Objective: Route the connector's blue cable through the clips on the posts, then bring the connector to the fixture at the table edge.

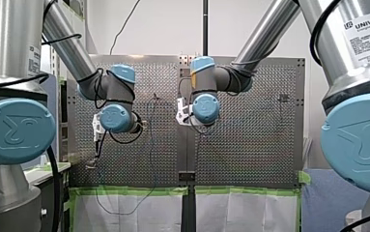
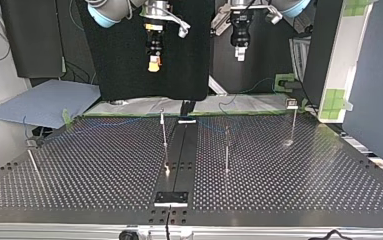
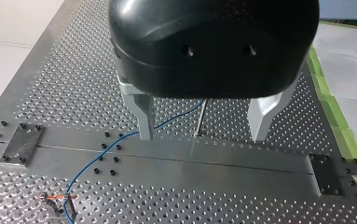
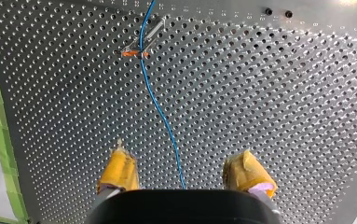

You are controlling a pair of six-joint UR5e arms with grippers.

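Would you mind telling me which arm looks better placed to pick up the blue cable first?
Probably my right: the cable runs straight between my right fingers, which are open. My left fingers are open too, but a post shows between them and the cable passes beside one.

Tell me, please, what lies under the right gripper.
The blue cable runs over the perforated table between the right gripper's open yellow pads, toward an orange clip. The gripper's black body covers where the cable goes next.
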